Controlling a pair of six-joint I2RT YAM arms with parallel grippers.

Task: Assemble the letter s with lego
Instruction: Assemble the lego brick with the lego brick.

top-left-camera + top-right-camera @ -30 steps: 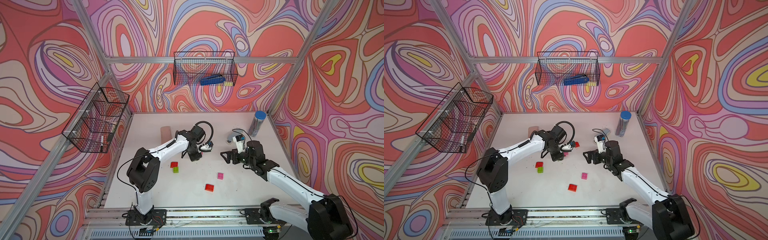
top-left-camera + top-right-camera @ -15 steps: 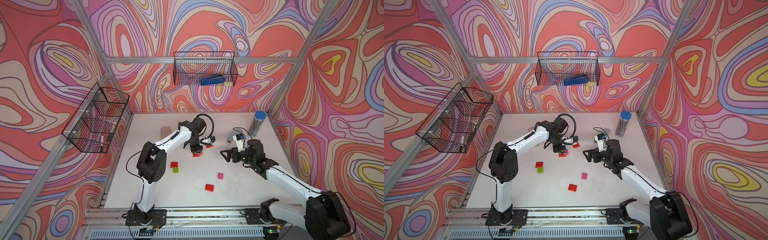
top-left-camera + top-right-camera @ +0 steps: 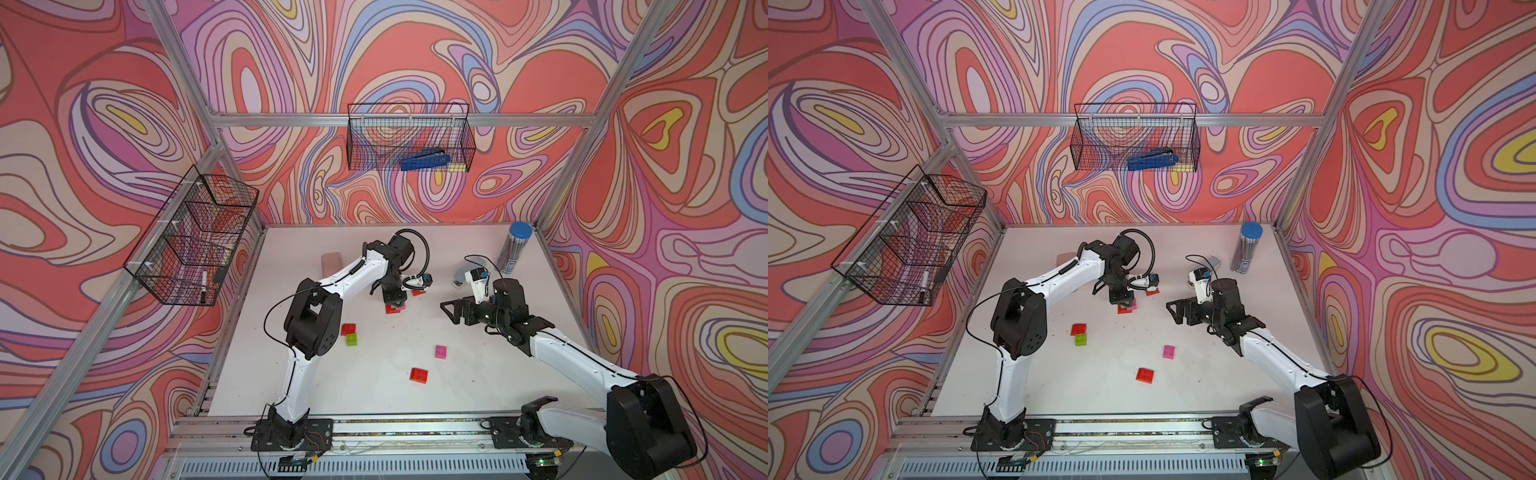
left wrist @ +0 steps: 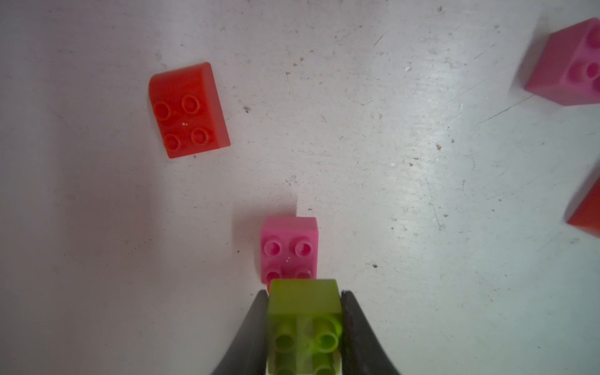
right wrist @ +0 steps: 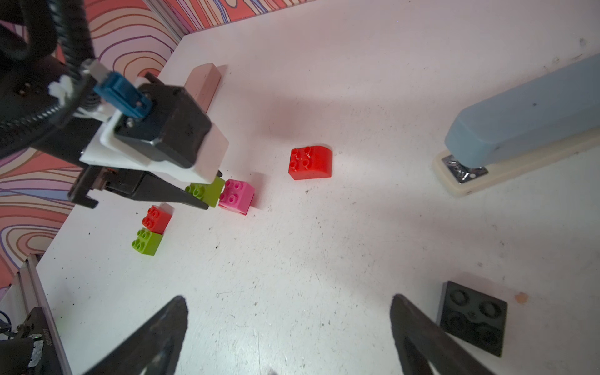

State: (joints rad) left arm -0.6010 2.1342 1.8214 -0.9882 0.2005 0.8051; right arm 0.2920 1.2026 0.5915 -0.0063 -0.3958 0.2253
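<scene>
My left gripper [image 4: 305,293] is shut on a lime green lego brick [image 4: 305,311], studs toward the camera, low over the table beside a pink brick [image 4: 289,250]. In the right wrist view the green brick [image 5: 206,191] touches or nearly touches that pink brick [image 5: 236,196]. A red curved brick [image 4: 188,110] lies a little beyond. In both top views the left gripper [image 3: 392,297] stands over a red and pink pair [image 3: 394,308]. My right gripper [image 5: 289,302] is open and empty, hovering right of centre [image 3: 446,309]. A black brick [image 5: 472,316] lies just outside one of its fingers.
A red brick [image 3: 348,329] and a green brick [image 3: 352,339] sit together at the left; a pink brick [image 3: 441,351] and a red one [image 3: 419,374] lie nearer the front. A pale blue stapler [image 5: 519,120], a pink case [image 5: 203,82] and a blue-capped tube [image 3: 513,251] stand at the back.
The left arm's elbow has swung in towards the middle and its wrist has turned, settling the gripper with the green brick over the red and pink pair. The right arm has barely moved.
</scene>
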